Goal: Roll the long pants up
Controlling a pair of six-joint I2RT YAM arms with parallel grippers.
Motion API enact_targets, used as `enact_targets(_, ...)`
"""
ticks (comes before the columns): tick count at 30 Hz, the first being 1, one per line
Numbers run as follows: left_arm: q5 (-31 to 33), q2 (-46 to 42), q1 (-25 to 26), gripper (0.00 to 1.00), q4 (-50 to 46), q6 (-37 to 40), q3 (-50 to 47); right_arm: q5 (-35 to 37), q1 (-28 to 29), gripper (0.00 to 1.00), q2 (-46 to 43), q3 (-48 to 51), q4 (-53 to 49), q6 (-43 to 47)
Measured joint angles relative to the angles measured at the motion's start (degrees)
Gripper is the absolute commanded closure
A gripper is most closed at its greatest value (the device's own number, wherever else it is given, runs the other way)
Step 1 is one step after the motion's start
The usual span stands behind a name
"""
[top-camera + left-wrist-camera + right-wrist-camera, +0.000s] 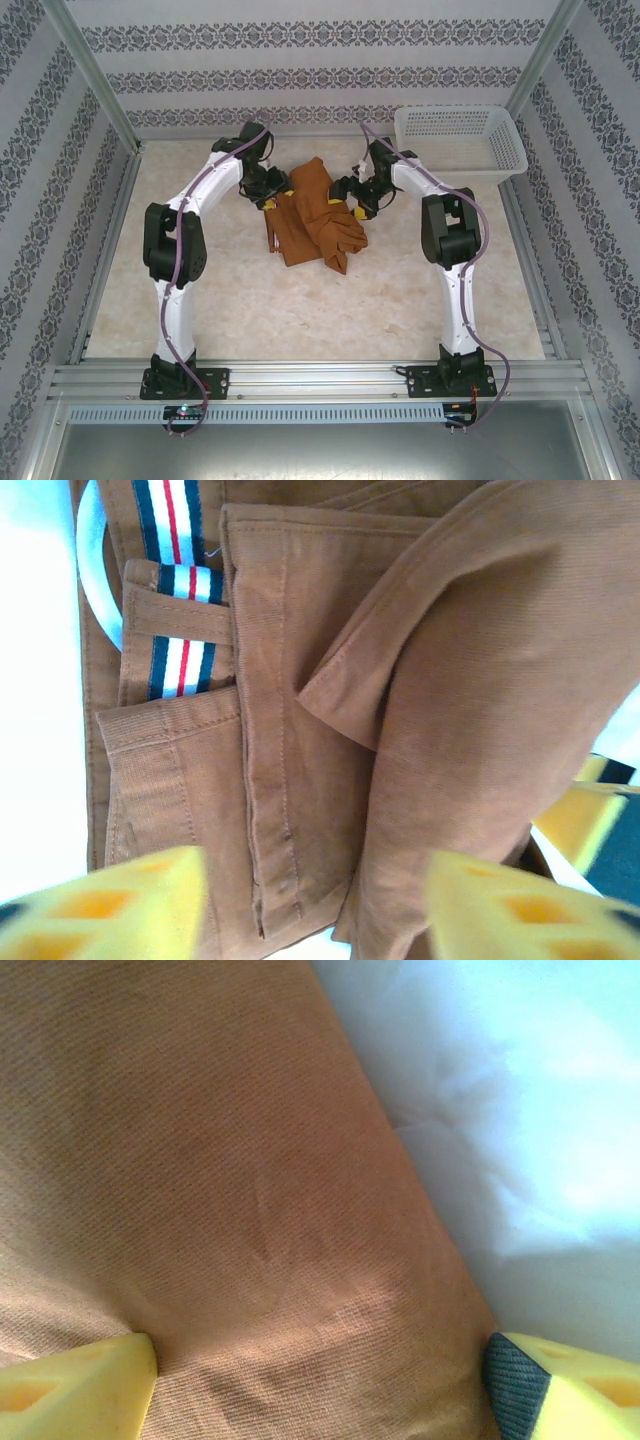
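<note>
The long pants (pixel 312 215) are rust-brown ribbed cloth, bunched into a loose folded heap rather than a roll. A pointed fold reaches toward the arm bases, and the far end is narrower. In the left wrist view the waistband area shows stitched seams, with a navy, white and red striped belt (pixel 180 590) passing under a belt loop (pixel 175 615) beside a white ring (pixel 95 580). A thick fold of cloth crosses the right side of that view.

The heap lies on the pale marbled desk (pixel 200 300), in its far middle part, directly between the two grippers. The left gripper (pixel 268 198) sits at the heap's left edge. Its yellow fingertips (pixel 110 905) are spread, with the cloth lying between and beyond them, and nothing is pinched. The right gripper (pixel 352 203) sits at the heap's right edge. Its fingertips (pixel 75 1390) are spread wide over a flat stretch of cloth whose edge meets the right-hand fingertip.

A white perforated basket (pixel 460 140) stands in the far right corner, well apart from the pants. Patterned walls enclose the desk.
</note>
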State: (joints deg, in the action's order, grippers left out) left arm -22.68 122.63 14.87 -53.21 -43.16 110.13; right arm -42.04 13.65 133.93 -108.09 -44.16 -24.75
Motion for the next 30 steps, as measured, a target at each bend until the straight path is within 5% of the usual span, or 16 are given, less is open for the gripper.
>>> enact_targets(6, 0.0, 2.01, 0.17, 1.0, 1.99, -1.66, -5.64, 0.46, 0.9, 0.15, 0.0, 0.0, 0.17, 0.02)
enact_targets(10, 0.52, 5.92, 0.55, 1.0, 3.23, -2.6, -6.16, 0.66, 1.64, 0.27, 0.02, 0.0, 0.31, -0.39)
enact_targets(13, 0.66, 7.28, 0.76, 1.0, 3.93, -3.28, -6.19, 0.85, 1.88, 0.54, 0.02, 0.0, 0.28, -0.87)
enact_targets(15, 0.87, 7.26, 0.87, 1.0, 4.0, -3.69, -6.19, 1.11, 1.88, 0.91, 0.17, 0.0, 0.17, -1.11)
enact_targets(16, 0.92, 7.28, 0.87, 1.0, 4.02, -3.89, -6.19, 1.18, 1.88, 1.0, 0.31, 0.0, 0.15, -1.11)
enact_targets(23, 0.87, 7.28, 0.94, 1.0, 4.37, -4.68, -6.36, 2.69, 1.81, 1.0, 0.46, -1.25, -2.12, -0.81)
enact_targets(30, 0.09, 8.28, 3.61, 1.0, 6.84, -5.38, -5.05, 12.5, 1.05, 1.0, -0.15, -7.02, -13.84, 4.24)
